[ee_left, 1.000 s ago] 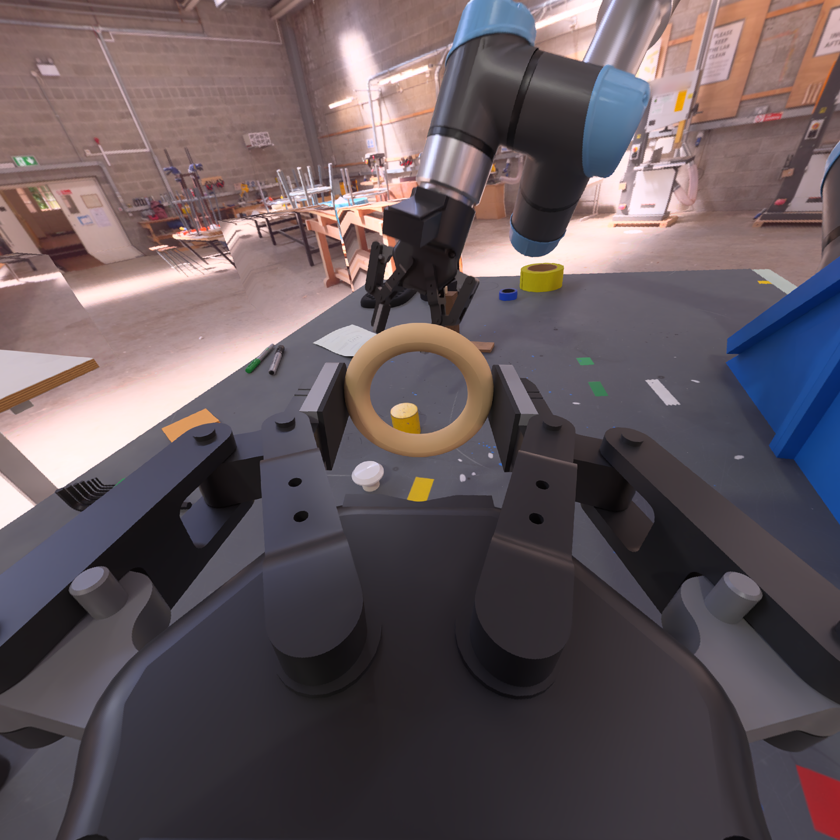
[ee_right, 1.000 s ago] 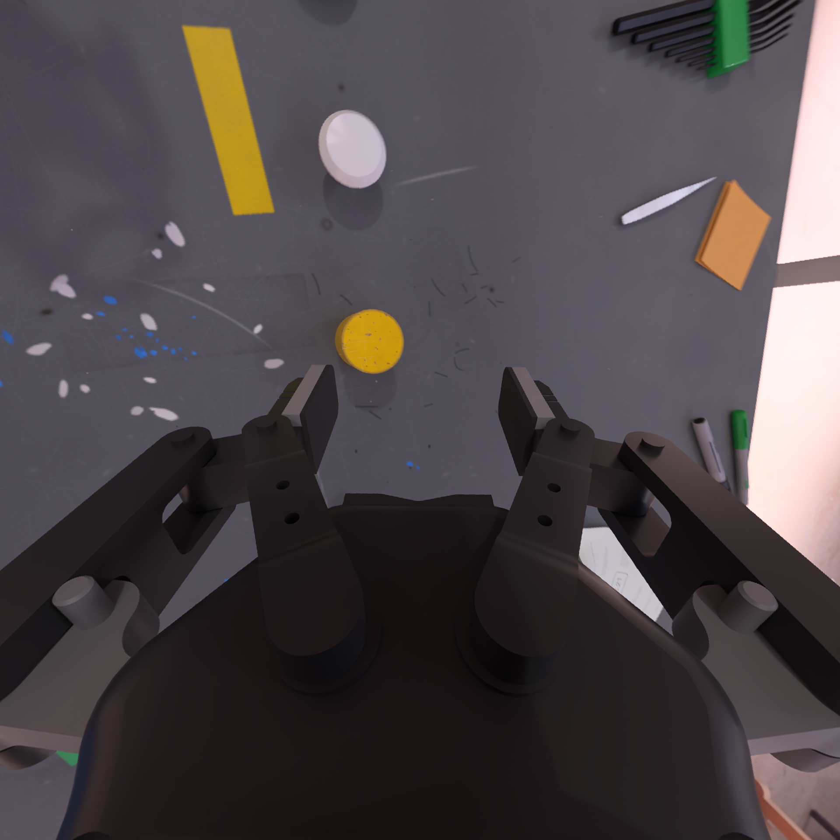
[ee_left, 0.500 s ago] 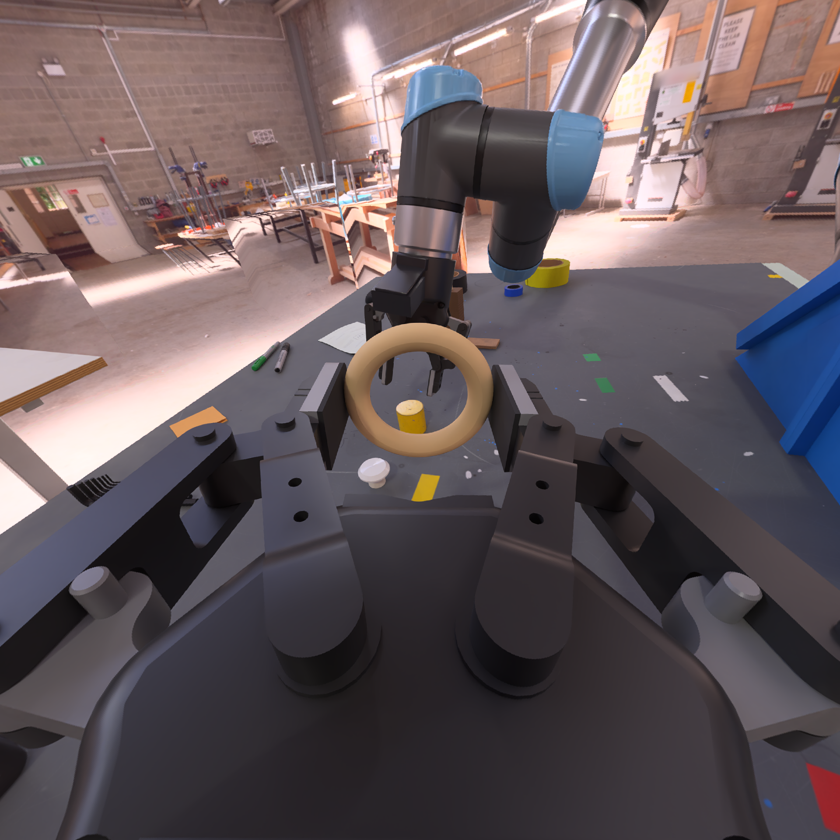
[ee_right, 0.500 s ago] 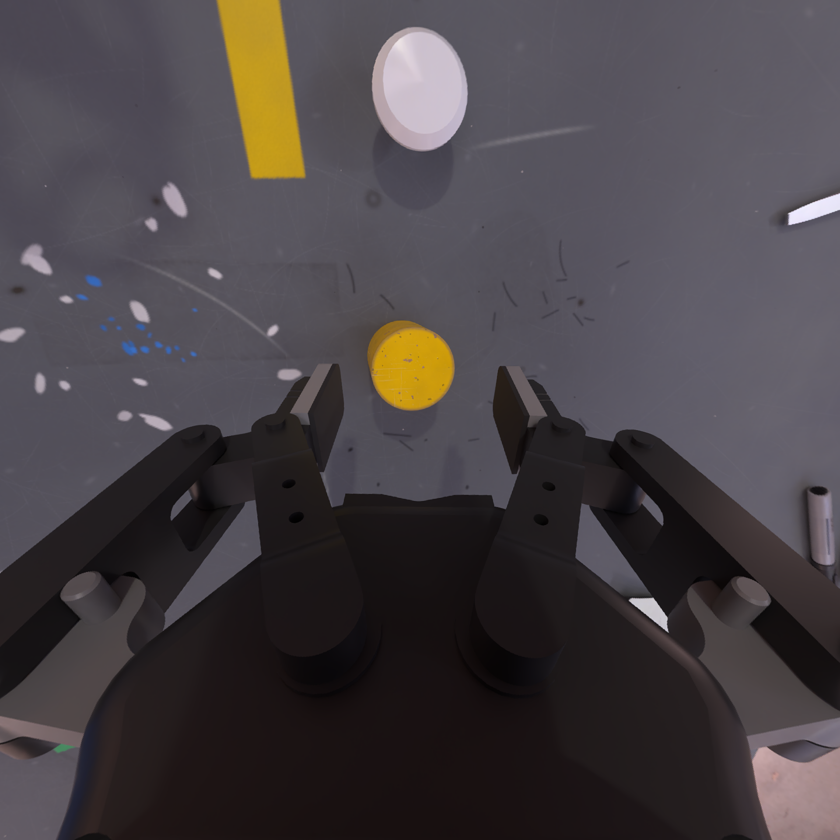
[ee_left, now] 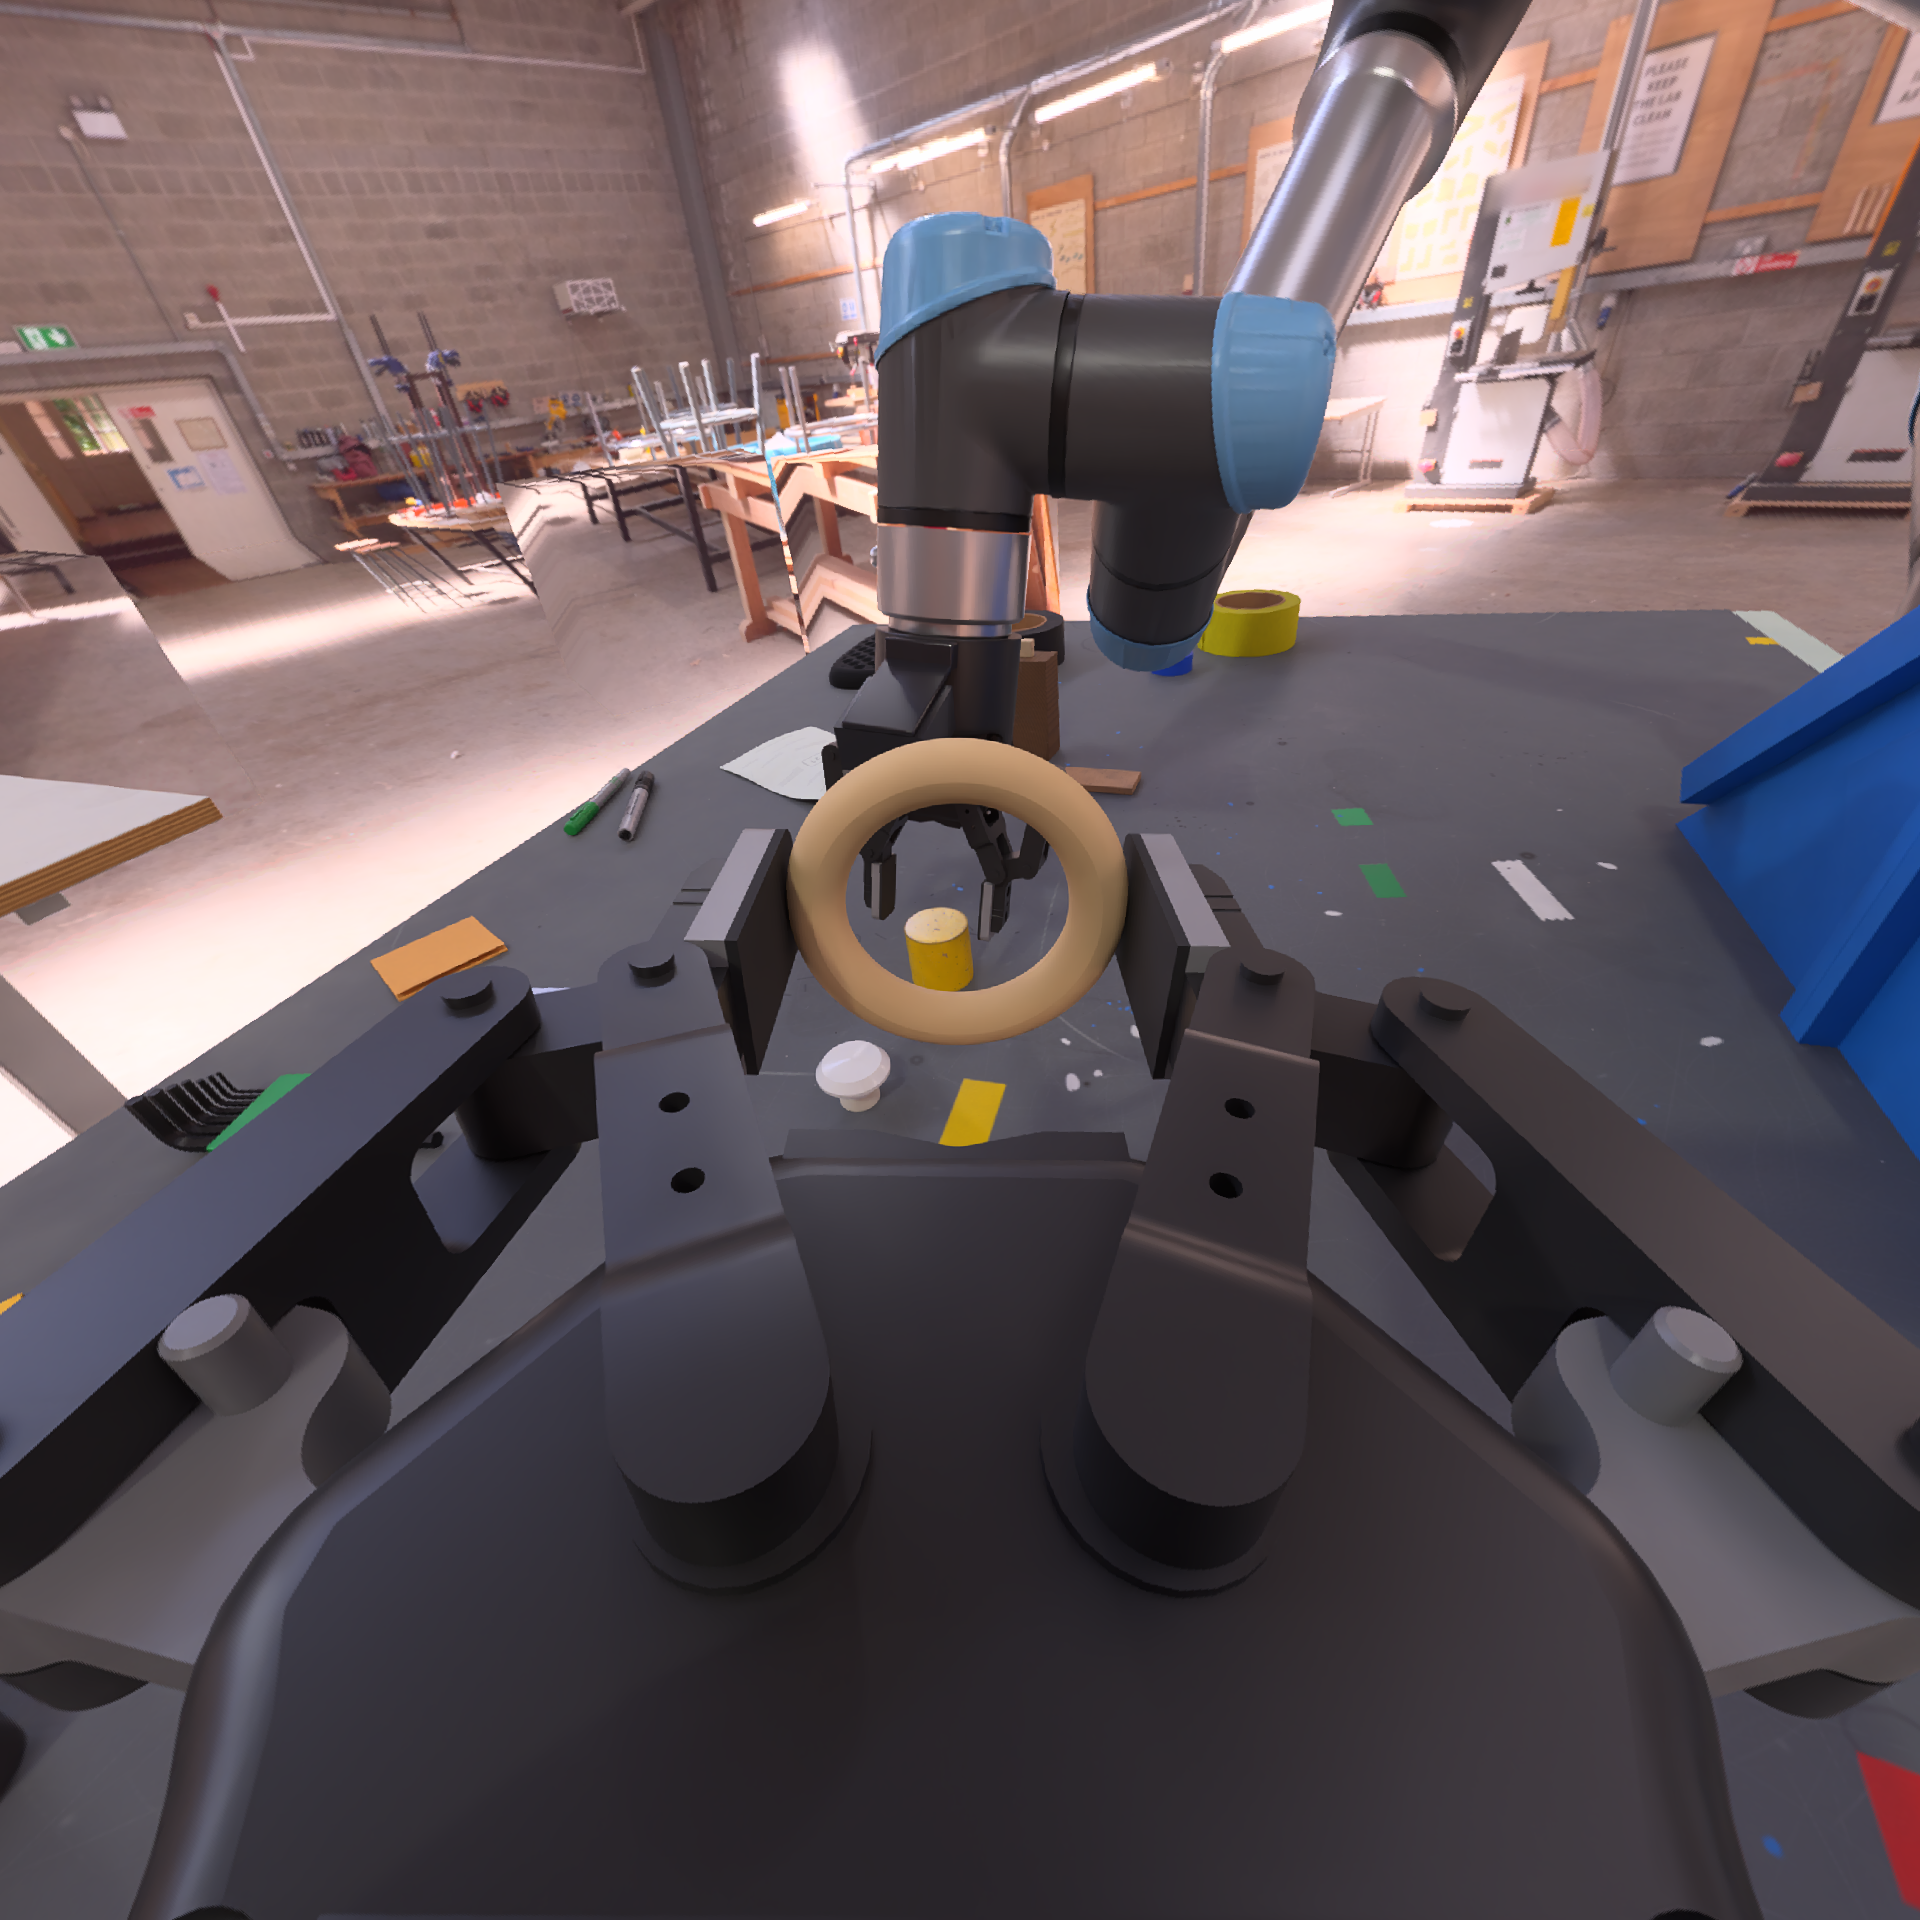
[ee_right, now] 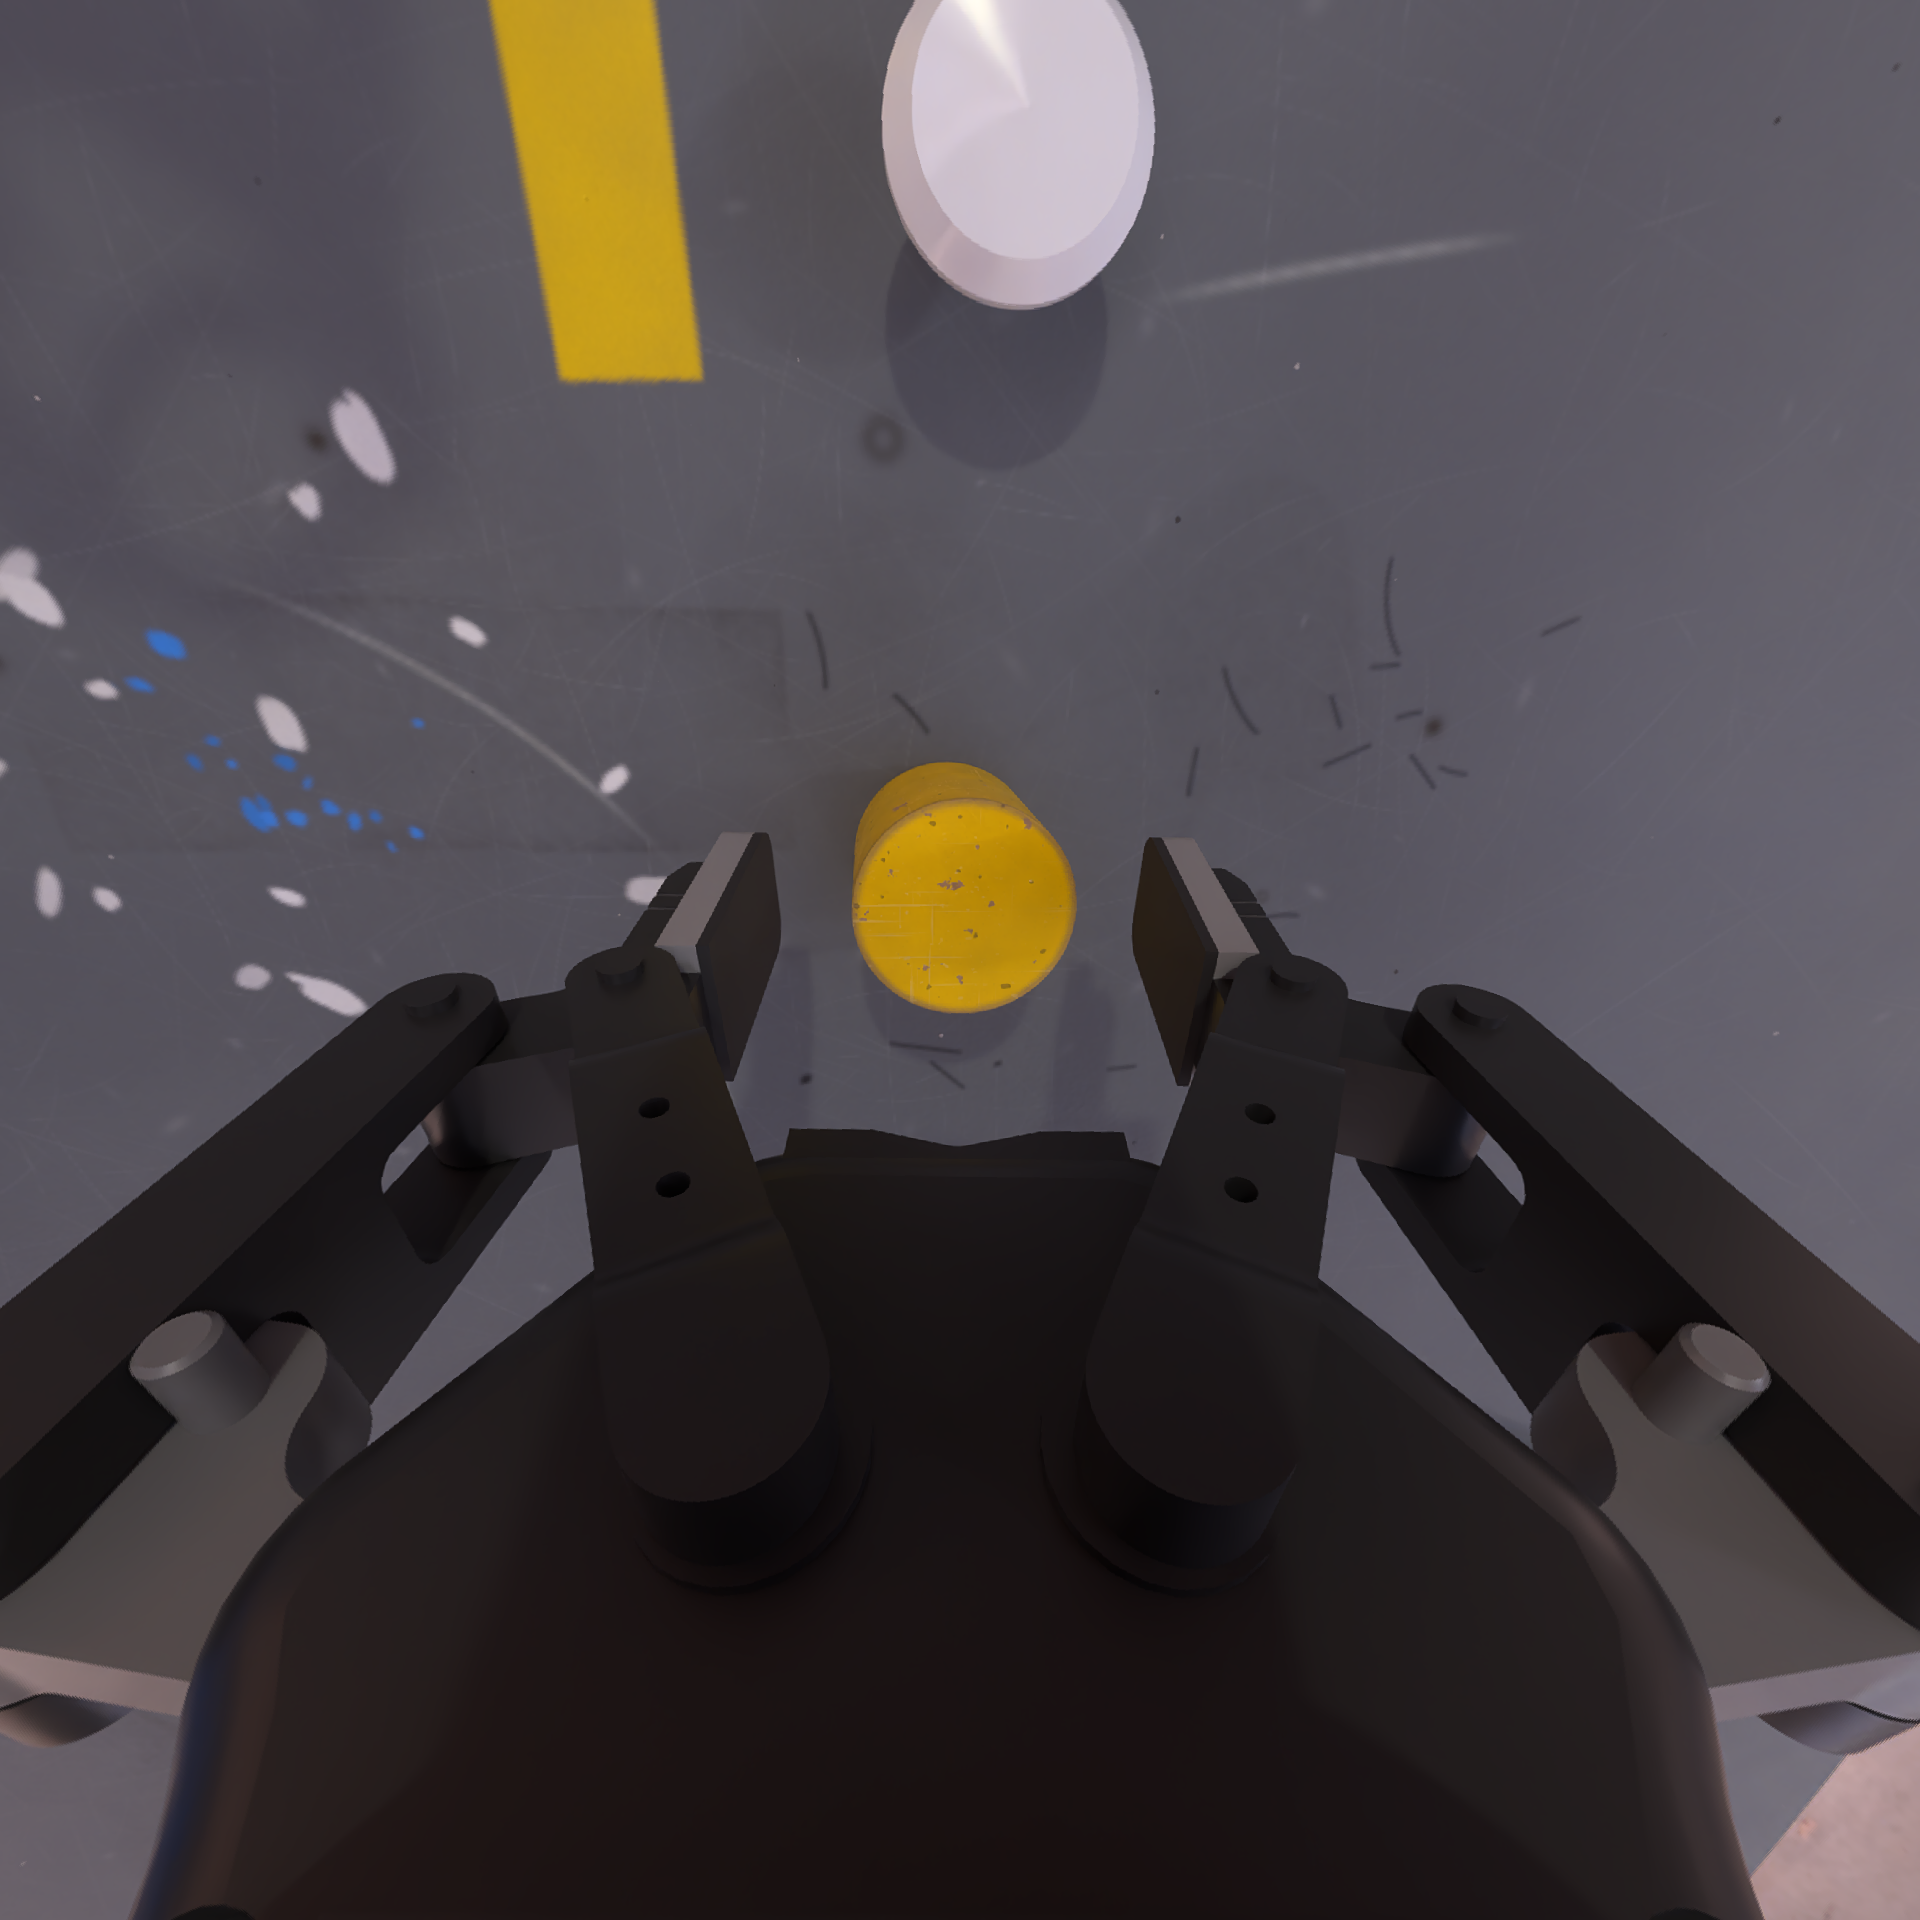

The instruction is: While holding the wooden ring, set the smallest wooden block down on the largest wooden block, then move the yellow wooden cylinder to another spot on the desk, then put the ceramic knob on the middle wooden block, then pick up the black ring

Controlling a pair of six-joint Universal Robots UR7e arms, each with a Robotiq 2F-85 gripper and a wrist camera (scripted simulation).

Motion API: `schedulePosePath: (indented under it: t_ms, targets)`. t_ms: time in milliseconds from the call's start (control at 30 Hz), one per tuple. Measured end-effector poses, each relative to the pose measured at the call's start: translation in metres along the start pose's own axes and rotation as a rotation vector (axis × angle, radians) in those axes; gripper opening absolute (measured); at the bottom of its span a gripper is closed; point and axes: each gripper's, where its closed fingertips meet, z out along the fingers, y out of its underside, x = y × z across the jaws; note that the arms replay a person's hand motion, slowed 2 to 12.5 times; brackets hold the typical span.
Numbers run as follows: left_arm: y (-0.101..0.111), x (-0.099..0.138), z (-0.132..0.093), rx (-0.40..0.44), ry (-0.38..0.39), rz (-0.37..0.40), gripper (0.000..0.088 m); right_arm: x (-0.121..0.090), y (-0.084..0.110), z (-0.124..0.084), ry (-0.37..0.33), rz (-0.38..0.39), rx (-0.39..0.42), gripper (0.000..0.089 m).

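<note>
Lower than a second ago, the right gripper (ee_right: 956,935) now hangs spread wide, its fingertips flanking the upright yellow wooden cylinder (ee_right: 963,902) without touching. Beyond it sits the ceramic knob (ee_right: 1018,145). Left gripper (ee_left: 956,894) clamps the wooden ring (ee_left: 821,935).

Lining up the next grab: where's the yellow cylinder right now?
The yellow cylinder stands upright on the desk, between the open jaws of the right gripper, untouched. The white knob sits just beyond it.

Tan ring (ee_left: 957,890), speckled yellow cylinder (ee_right: 963,902), seemingly white knob (ee_right: 1018,151)
</note>
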Motion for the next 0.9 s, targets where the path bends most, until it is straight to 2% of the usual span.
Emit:
schedulePosePath:
  t_ms: [300, 367, 467, 533, 733, 900]
  targets:
    - [0.003, -0.001, 0.002, -0.009, 0.002, -0.002, 0.0548, -0.001, 0.004, 0.015, -0.036, 0.001, -0.042, 0.0611]
    - [0.003, -0.002, 0.002, -0.011, 0.002, -0.002, 0.0548, -0.001, 0.006, 0.018, -0.04, 0.002, -0.061, 0.0579]
    - [0.003, -0.001, 0.003, -0.011, 0.004, -0.003, 0.0548, 0.0, 0.01, 0.022, -0.041, 0.008, -0.092, 0.044]
    - [0.003, -0.001, 0.003, -0.011, 0.004, -0.004, 0.0548, 0.0, 0.011, 0.022, -0.045, 0.02, -0.105, 0.0413]
    - [0.004, -0.001, 0.004, -0.012, 0.007, -0.005, 0.0548, -0.001, 0.013, 0.015, -0.063, 0.127, -0.133, 0.0413]
    - [0.004, 0.0, 0.005, -0.013, 0.011, -0.005, 0.0548, 0.002, 0.015, -0.005, -0.034, 0.236, -0.129, 0.0413]
